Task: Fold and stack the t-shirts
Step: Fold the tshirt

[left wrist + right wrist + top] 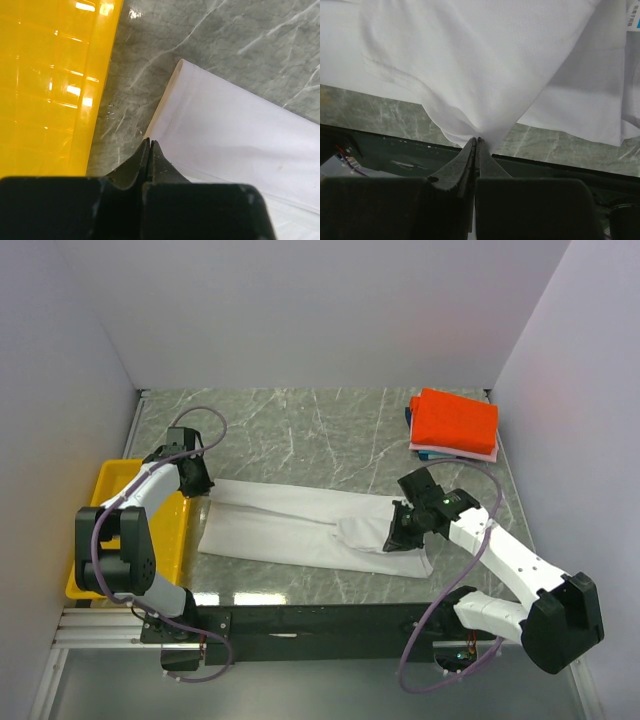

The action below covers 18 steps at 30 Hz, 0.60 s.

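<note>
White pair of trousers lies stretched out on the surface. Right gripper pinches a raised fold at its right end. Left gripper is closed, tips touching the left edge.

- A yellow tray is sitting along the left edge of the table.
- A grey-green marbled table is lying beneath it.
- Plain white walls are enclosing three sides.
</note>
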Available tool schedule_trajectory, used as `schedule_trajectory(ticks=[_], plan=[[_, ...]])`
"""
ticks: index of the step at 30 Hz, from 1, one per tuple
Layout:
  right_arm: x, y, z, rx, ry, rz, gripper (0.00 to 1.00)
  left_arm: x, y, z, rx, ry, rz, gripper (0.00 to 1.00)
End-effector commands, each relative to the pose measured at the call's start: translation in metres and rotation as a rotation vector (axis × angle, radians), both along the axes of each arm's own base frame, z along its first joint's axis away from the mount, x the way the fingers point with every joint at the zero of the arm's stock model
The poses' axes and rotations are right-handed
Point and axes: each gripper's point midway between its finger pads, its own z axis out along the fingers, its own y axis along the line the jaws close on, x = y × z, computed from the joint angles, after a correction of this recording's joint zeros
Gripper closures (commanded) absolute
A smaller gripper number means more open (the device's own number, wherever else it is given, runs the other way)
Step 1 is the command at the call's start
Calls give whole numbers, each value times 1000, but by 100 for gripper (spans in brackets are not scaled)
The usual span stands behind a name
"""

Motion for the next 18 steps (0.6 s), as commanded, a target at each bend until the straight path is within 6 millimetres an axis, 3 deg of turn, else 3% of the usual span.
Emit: schedule_trajectory(ticks=[1, 14, 16, 17, 18], plan=[[2, 4, -3, 2, -25, 5, 100, -5, 4, -6, 16, 25, 23, 100], [-16, -2, -32, -39, 34, 14, 100, -15, 3, -19, 12, 77, 18, 96], [-19, -3, -35, -45, 44, 11, 94, -13, 1, -15, 3, 60, 16, 80], [-20, -5, -36, -53, 50, 11, 84, -9, 0, -11, -2, 47, 13, 64], [-21, -6, -36, -60, 51, 9, 66, -6, -1, -5, -6, 25, 7, 57]])
